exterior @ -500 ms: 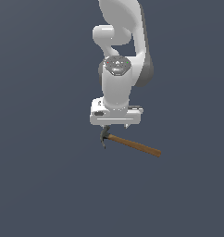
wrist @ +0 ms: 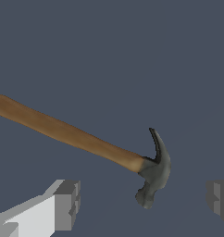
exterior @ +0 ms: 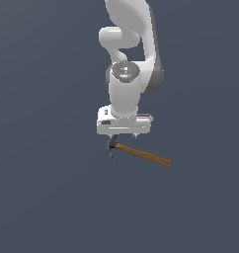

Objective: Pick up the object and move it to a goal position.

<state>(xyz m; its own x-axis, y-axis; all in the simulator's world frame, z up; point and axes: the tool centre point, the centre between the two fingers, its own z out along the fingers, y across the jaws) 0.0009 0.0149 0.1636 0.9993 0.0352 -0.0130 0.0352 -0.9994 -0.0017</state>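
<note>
The object is a small claw hammer (exterior: 141, 155) with a dark grey head (wrist: 153, 172) and a brown wooden handle (wrist: 67, 133), lying on the flat dark grey surface. In the exterior view the handle points toward the right and the head sits just under the white hand. My gripper (exterior: 122, 137) hangs directly above the head and is open. In the wrist view its two grey fingertips (wrist: 66, 203) stand wide apart on either side of the head, neither touching it. The gripper (wrist: 142, 202) holds nothing.
The white arm (exterior: 129, 54) rises straight above the hand. Around the hammer only the plain dark grey ground (exterior: 47, 188) shows, with no other object or edge.
The hand has come down slightly toward the hammer head. The hammer has not moved, and the fingers stay open.
</note>
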